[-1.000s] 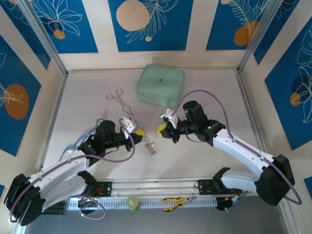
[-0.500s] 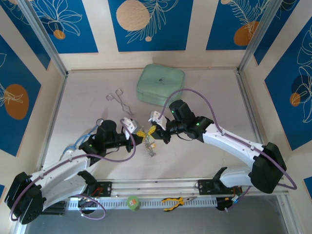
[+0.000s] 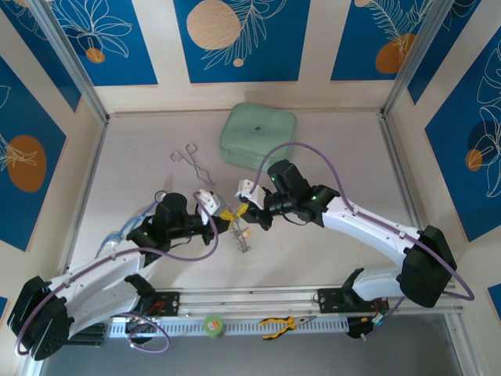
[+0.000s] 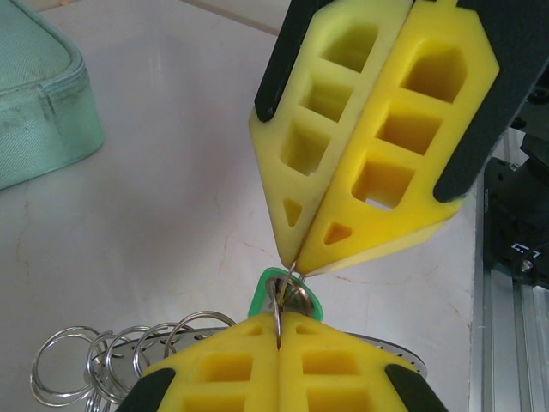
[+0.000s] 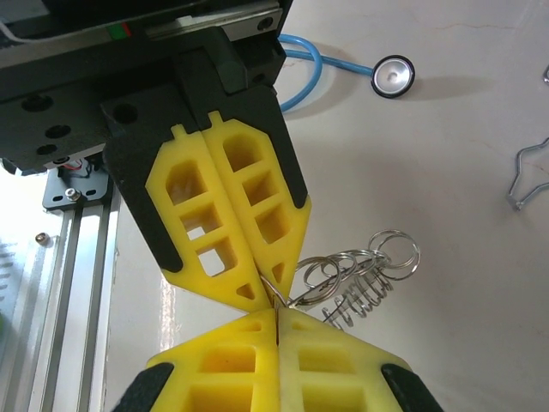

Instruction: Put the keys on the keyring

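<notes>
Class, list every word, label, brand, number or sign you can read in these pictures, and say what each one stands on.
No text can be read for certain.
White mark on the black block beside the rail, left wrist view: too blurred to read.
Reddish mark on the green disc at the front rail, top view: too small to read.
Mint case: no lettering visible.

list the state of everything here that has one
left pincer: shut on keyring
right pincer: shut, seemingly on green key, tip to tip with left pincer
green key: held between the pincer tips, threading unclear
keyring: hanging from left pincer
case: closed, flat on table
forceps: lying free on table
stethoscope: lying on table
pliers: lying on near rail
</notes>
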Controlling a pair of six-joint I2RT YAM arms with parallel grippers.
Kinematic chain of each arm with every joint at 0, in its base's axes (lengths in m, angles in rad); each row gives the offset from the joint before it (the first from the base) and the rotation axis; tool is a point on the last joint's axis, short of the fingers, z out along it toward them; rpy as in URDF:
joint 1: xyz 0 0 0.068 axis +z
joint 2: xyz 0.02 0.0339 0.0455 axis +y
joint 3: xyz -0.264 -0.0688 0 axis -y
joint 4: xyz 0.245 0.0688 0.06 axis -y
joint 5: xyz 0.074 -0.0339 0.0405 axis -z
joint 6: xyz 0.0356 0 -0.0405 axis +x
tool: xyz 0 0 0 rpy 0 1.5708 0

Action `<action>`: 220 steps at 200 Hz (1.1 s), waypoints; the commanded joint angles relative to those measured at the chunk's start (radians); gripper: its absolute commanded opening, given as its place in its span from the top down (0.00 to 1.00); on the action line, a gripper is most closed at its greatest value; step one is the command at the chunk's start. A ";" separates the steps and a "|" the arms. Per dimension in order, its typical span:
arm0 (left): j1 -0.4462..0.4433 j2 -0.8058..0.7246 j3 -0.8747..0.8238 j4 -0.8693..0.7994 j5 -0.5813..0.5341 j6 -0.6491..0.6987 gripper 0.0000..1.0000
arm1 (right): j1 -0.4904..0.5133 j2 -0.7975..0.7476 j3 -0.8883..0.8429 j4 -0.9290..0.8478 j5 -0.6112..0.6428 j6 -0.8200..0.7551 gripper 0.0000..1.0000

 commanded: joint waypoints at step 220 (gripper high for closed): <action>-0.024 -0.067 -0.052 0.197 0.054 0.220 1.00 | -0.067 0.031 0.068 -0.096 -0.011 0.161 0.78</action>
